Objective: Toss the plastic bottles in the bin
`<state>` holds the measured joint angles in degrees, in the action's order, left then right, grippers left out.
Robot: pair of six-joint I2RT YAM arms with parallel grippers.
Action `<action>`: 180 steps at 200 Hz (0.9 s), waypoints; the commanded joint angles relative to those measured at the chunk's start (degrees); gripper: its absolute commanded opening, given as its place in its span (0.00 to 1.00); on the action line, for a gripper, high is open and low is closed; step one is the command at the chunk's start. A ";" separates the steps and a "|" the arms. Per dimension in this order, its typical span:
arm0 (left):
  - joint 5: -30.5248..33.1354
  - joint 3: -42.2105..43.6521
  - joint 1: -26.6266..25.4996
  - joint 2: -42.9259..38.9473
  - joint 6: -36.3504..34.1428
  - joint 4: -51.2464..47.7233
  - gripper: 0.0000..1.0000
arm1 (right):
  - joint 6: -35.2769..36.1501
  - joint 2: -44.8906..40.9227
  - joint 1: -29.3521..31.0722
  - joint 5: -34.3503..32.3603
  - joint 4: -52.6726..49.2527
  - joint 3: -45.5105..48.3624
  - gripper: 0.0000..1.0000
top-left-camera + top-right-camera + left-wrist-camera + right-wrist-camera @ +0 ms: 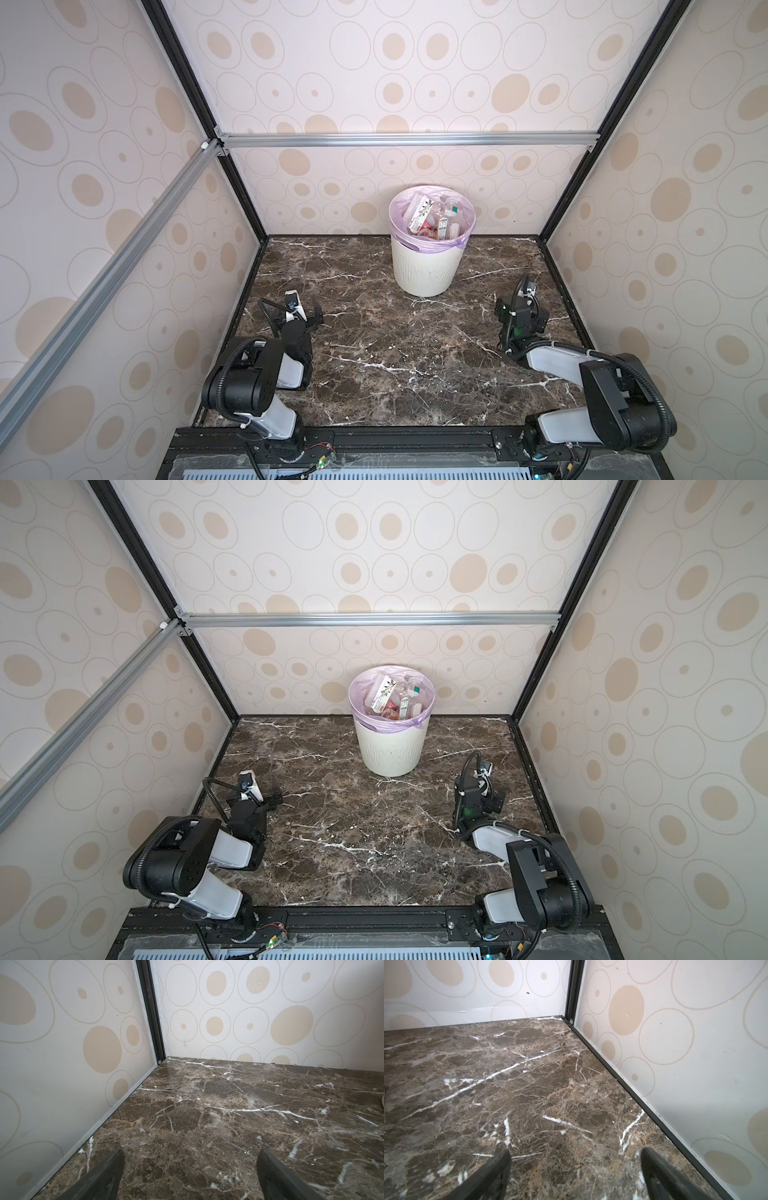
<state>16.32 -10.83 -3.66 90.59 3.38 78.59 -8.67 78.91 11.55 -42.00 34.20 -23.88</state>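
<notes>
Left wrist view: left gripper [191,1153] jaws spread wide, holding nothing; right gripper [576,1151] likewise, both well apart from the bin [424,270]. In both top views the plastic bottles [434,220] lie inside the bin; none shows on the tabletop [395,353] around it. Task judged complete.

Lined bin [390,750] by back wall — bottles [382,694] inside (jumbled), marble table [353,854]

Lab test booth: aluminium frame [407,139], wallpapered panels [415,62], marble-look tabletop [395,353].
</notes>
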 commanded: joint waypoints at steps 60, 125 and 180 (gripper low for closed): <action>-0.67 -1.04 -0.21 0.12 -1.94 1.53 0.99 | 9.14 6.01 -2.07 16.76 10.84 0.46 1.00; -0.67 -1.12 -0.21 0.12 -1.97 1.44 0.99 | 7.01 8.85 -6.15 23.05 13.14 0.79 1.00; -0.67 -1.12 -0.21 0.12 -1.97 1.48 0.99 | 7.21 9.61 -6.04 22.92 14.80 1.02 1.00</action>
<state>15.86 -10.83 -3.66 90.59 3.07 78.56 -1.93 88.82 5.45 -19.44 48.45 -22.20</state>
